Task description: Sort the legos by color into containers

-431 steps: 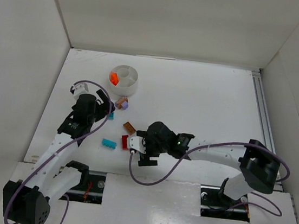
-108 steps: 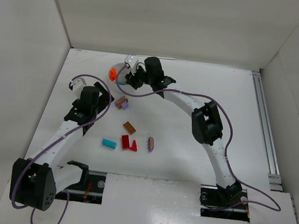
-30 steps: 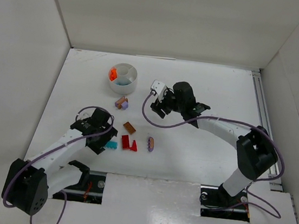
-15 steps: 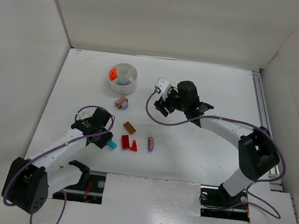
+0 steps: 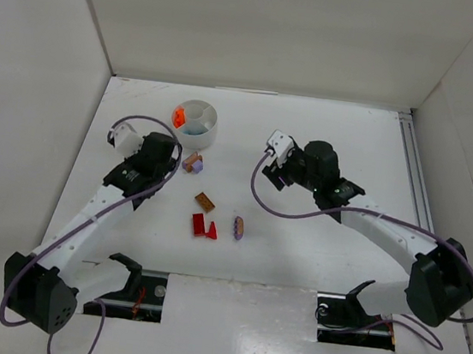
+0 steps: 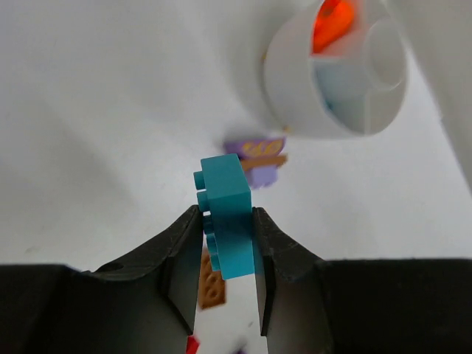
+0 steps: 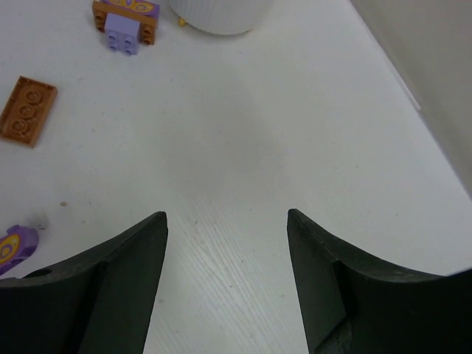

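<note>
Left claw (image 6: 225, 221) is clamped on the teal plastic lego brick (image 6: 221, 184), which is held edge-on and clear of the white surface (image 5: 316, 230). The white round plastic divided dish (image 6: 295, 88) sits at 1 o'clock from the brick in the left wrist view. Right claw (image 7: 225, 215) is spread open with nothing in it, parked at 3 o'clock of the dish.

Doing the drop well:
- Orange lego piece (image 6: 332, 18) fills the left compartment, so avoid that one. The compartment next to it looks faintly bluish; probably teal, can't confirm.
- The grip is on the lower half only and the brick sticks up past the fingertips. I'd carry it slow and level.
- Centre over the chosen compartment and clear the rim before opening, because the dividers are narrow.
- The purple-and-brown lego stack (image 6: 257, 155) lies under the path, at 6 o'clock of the dish. Stay high over it.

Versus half a second ago:
- The teal brick was on the surface at 9 o'clock of the red lego pieces (image 5: 203, 225). That spot is bare now.
- Left arm has lifted and swung towards the dish.
- Right arm has drifted further towards 3 o'clock.
</note>
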`<state>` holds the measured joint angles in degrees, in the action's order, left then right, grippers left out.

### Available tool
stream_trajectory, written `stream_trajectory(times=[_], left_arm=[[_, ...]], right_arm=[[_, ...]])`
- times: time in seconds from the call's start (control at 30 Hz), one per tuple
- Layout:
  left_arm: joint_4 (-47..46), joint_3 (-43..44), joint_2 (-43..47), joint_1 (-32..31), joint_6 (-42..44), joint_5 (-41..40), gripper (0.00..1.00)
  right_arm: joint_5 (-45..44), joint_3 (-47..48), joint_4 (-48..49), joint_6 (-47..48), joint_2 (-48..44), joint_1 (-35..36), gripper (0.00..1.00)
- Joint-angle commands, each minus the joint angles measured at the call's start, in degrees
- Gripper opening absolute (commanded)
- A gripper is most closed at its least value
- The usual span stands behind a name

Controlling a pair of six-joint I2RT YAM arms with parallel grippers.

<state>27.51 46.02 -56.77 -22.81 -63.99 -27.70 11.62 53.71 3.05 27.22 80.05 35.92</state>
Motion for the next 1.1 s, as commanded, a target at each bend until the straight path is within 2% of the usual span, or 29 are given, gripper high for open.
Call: stream_trajectory(times=[0.0, 0.07, 0.17, 0.33, 0.57, 0.83, 1.07], left_arm=[[-5.6, 7.9, -5.7, -0.2, 5.2, -12.2, 0.05], [-6.9, 10.7, -9.4, -0.7, 4.0, -14.6, 0.07], [-12.8, 15.2, -16.5, -2.0, 7.3, -17.8, 0.07], [-11.0, 24.4, -28.7, -2.5, 6.4, -23.8, 0.08], [-11.0, 33.3, -38.6, -2.5, 6.4, -27.6, 0.11], [-11.1, 35.2, -43.3, -2.5, 4.8, -27.6, 0.12], [-9.1, 36.6, -46.1, -2.5, -2.4, -30.1, 0.12]], right_arm=[[-4.1, -2.4, 2.5, 0.5, -4.5, -2.2, 0.71], [-4.8, -3.3, 1.8, 0.5, -5.7, -3.0, 0.71], [-5.8, -3.9, 0.6, 0.5, -7.4, -5.1, 0.71], [-7.8, -3.9, -1.0, 0.5, -8.0, -8.0, 0.71], [-6.1, -5.1, -1.0, 0.5, -8.5, -11.7, 0.71], [-4.3, -5.6, -1.0, 0.5, -8.5, -13.9, 0.71], [-3.8, -5.6, -1.0, 0.5, -8.5, -15.6, 0.71]])
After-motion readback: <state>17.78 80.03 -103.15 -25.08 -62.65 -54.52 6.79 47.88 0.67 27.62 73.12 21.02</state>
